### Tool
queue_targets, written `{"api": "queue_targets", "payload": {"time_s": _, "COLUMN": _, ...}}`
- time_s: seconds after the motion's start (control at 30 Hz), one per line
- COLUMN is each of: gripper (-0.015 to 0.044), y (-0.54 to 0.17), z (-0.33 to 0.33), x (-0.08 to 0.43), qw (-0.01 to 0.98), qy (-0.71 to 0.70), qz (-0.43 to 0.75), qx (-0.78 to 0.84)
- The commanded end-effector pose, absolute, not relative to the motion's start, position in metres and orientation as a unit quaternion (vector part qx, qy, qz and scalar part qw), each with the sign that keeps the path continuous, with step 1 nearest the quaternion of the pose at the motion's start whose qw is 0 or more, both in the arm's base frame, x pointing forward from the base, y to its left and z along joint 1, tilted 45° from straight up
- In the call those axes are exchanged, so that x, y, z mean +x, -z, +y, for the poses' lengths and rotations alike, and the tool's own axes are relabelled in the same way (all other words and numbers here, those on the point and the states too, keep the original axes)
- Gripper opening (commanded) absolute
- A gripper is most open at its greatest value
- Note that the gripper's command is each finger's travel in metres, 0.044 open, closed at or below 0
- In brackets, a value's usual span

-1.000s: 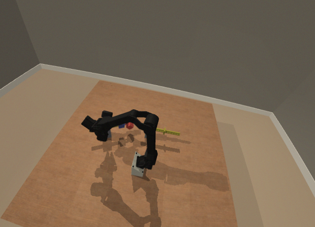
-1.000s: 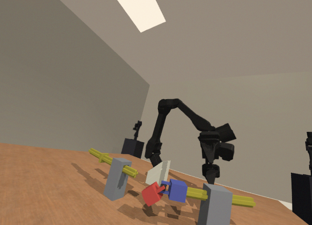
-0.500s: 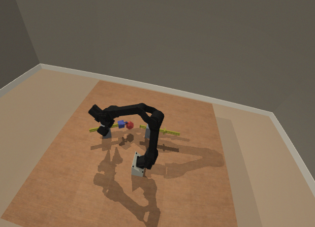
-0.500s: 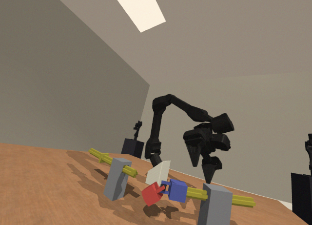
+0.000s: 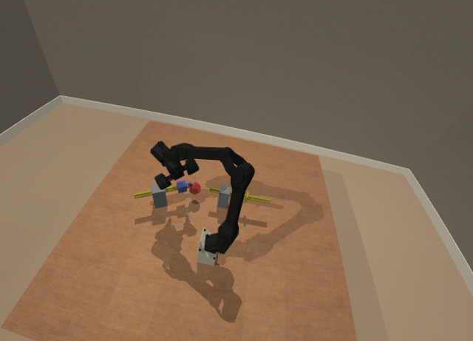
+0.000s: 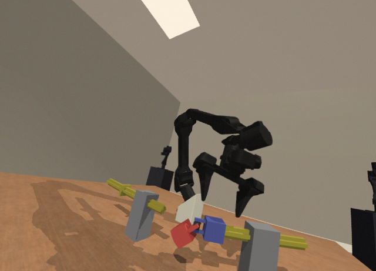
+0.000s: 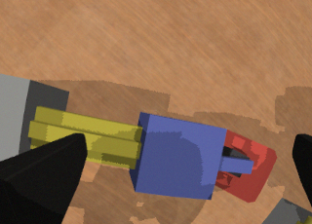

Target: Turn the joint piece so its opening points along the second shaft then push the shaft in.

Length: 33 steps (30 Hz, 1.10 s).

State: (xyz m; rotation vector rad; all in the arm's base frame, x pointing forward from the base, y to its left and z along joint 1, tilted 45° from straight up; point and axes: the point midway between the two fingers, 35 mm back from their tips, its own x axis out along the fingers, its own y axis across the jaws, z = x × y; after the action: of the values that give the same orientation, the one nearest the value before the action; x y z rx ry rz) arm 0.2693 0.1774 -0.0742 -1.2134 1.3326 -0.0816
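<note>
The red joint piece point(image 5: 194, 188) point(image 6: 183, 234) point(image 7: 260, 177) is hinged to a blue fork block point(image 5: 182, 186) point(image 6: 214, 229) point(image 7: 180, 156) on the end of the first yellow shaft point(image 5: 143, 194) point(image 6: 237, 232) point(image 7: 97, 129). It sits tilted; its opening is not clearly visible. A grey block point(image 5: 160, 199) point(image 6: 261, 247) point(image 7: 12, 112) holds that shaft. The second yellow shaft point(image 5: 261, 199) point(image 6: 156, 206) runs through another grey block point(image 5: 223, 197) point(image 6: 140, 216) point(image 7: 288, 211), its near end apart from the red piece. My gripper point(image 5: 177, 177) point(image 6: 220, 208) point(image 7: 193, 146) is open and empty, above the blue block.
A raised collar point(image 5: 247, 195) point(image 6: 124, 190) is on the second shaft, on the far side of its block from the red piece. The arm's pale base point(image 5: 206, 253) point(image 6: 190, 208) stands on the wooden surface beside both shafts.
</note>
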Motion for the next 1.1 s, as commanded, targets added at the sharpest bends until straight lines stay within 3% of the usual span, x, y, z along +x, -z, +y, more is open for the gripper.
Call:
{"api": "queue_targets", "payload": {"time_s": 0.0, "gripper": 0.0440, "y": 0.065, "z": 0.171, "x": 0.276, "qw": 0.636, "qy": 0.072, "qz": 0.601, "qx": -0.478}}
{"api": "queue_targets", "payload": {"time_s": 0.73, "gripper": 0.0440, "y": 0.016, "z": 0.125, "x": 0.293, "qw": 0.644, "qy": 0.304, "qz": 0.666, "qx": -0.221}}
{"api": "queue_targets", "payload": {"time_s": 1.07, "gripper": 0.0440, "y": 0.015, "z": 0.122, "x": 0.293, "qw": 0.633, "qy": 0.276, "qz": 0.683, "qx": -0.239}}
